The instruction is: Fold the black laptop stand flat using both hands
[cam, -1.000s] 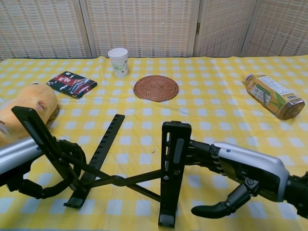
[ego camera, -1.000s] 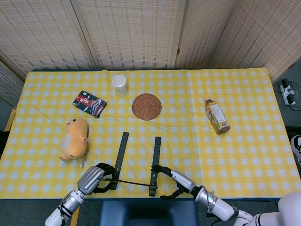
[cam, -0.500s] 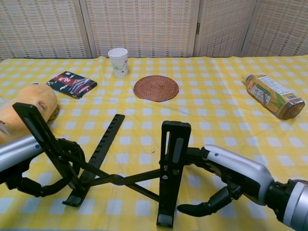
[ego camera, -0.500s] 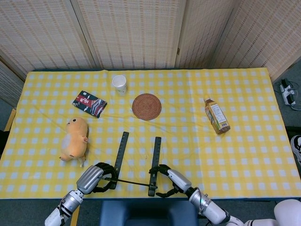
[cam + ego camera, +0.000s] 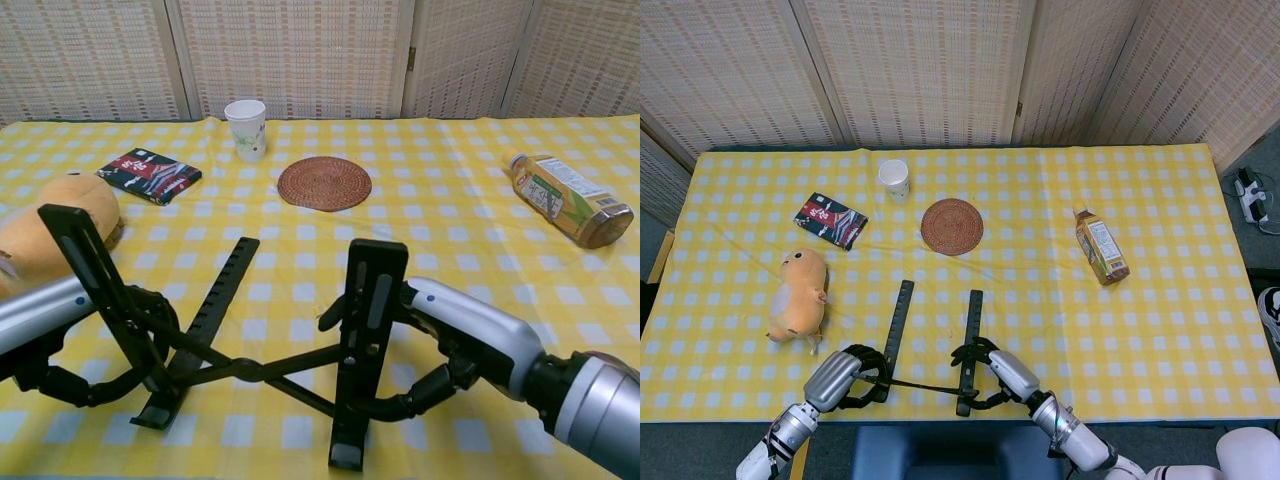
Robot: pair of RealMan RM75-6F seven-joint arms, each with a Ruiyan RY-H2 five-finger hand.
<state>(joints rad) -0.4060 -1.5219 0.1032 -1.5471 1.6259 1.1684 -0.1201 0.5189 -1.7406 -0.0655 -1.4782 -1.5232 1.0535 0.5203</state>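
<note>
Stand (image 5: 365, 330) gripped by both robot hands (image 5: 75, 330) (image 5: 455, 335); plush (image 5: 800, 295) beside left.

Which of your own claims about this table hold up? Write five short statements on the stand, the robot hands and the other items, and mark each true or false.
1. The right robot hand grips the laptop stand. True.
2. The left robot hand hangs clear of the stand. False: it holds the stand's left arm.
3. The bottle stands upright. False: it lies on its side.
4. The paper cup stands upright beyond the woven coaster. True.
5. The plush toy sits at the table's right edge. False: it lies on the left.
</note>
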